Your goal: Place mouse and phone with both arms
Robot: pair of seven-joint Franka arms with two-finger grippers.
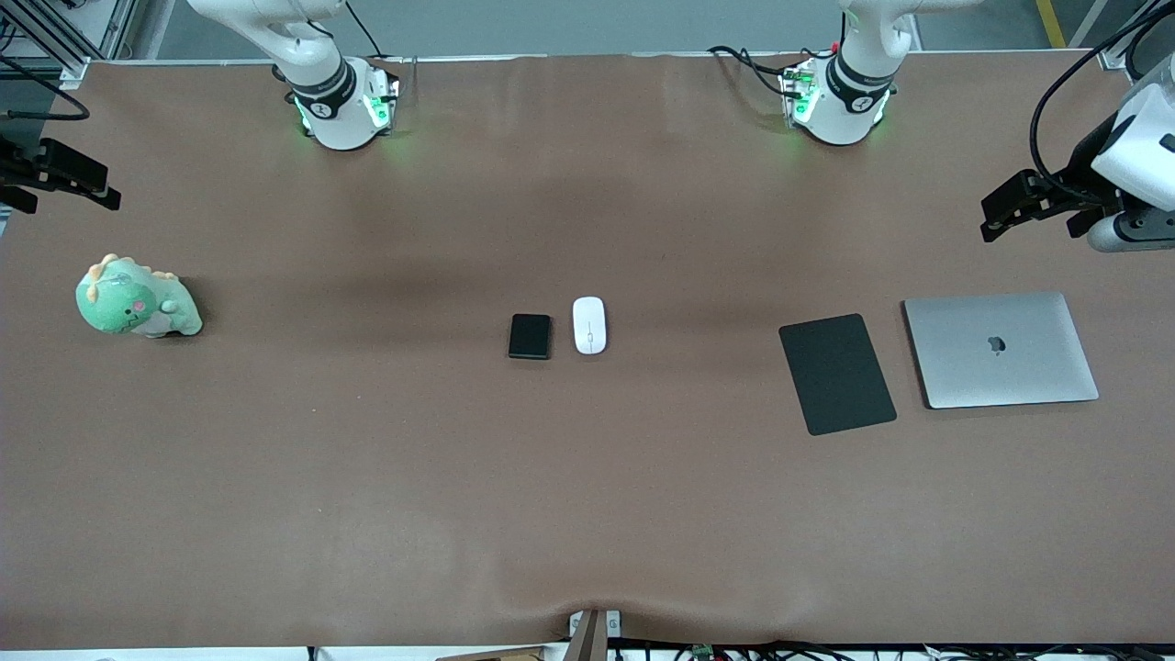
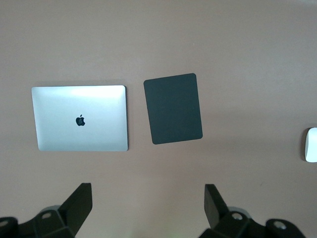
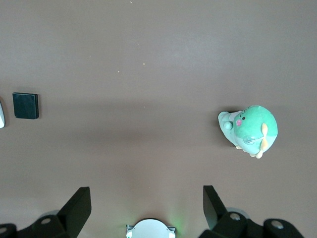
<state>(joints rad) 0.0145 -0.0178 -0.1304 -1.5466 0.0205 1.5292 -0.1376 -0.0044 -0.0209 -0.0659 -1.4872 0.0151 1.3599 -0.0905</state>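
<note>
While both my arms wait at the table's ends, the mouse and the phone lie side by side mid-table, close but not touching (the phone toward my right arm's end); my left gripper hangs empty with fingers spread wide above the brown table, near the silver laptop and black mouse pad; my right gripper, likewise spread and empty, hangs near the green dinosaur plush.
</note>
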